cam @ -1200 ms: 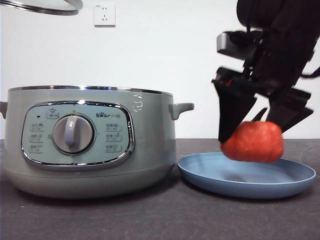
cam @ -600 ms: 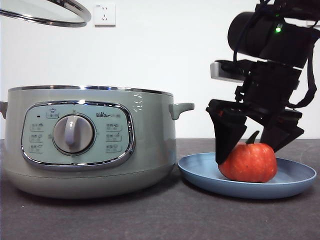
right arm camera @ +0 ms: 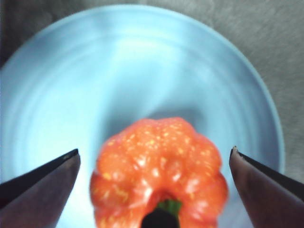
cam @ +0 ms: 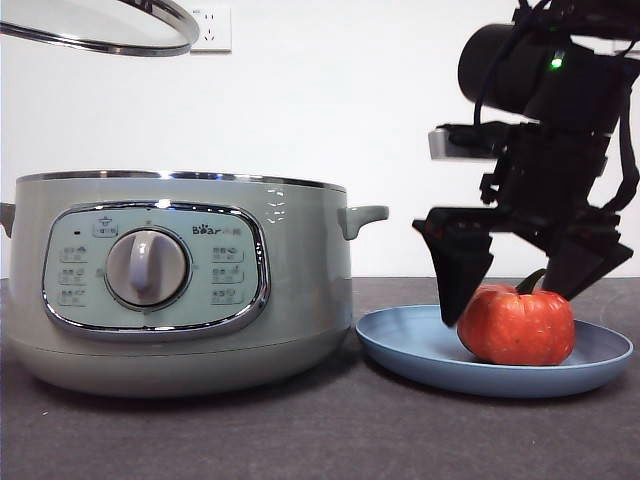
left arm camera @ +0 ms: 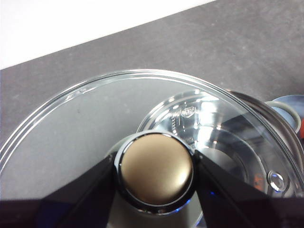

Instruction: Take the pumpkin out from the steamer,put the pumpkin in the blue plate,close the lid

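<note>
Black jaws of the right gripper [cam: 520, 285] stand spread wide, one on each side of the pumpkin [cam: 517, 325] and clear of it — nothing is held. The pumpkin sits upright on the blue plate [cam: 420, 350], toward the plate's right half in the front view, just below and between the jaws; its dark green stem curves up toward the gripper. Its skin is orange-red, ribbed and speckled with pale flecks (the right wrist view shows them best). The plate is shallow, round and matte, resting on the tabletop just beside the steamer [cam: 310, 300].

Up at the tabletop's left side, the left gripper [left arm camera: 156, 173] is clamped on the round knob of the lid [left arm camera: 71, 128], holding the glass lid in the air above the steamer, slightly tilted. Through the glass the steamer's shiny inside shows.

The steamer is a broad, pale sage-green pot with a chrome rim, stubby side handles and a "Bear" panel around a grey dial. It stands open on a dark grey, fine-grained tabletop [cam: 300, 440] — behind it a plain white wall with a socket [cam: 209, 28].
</note>
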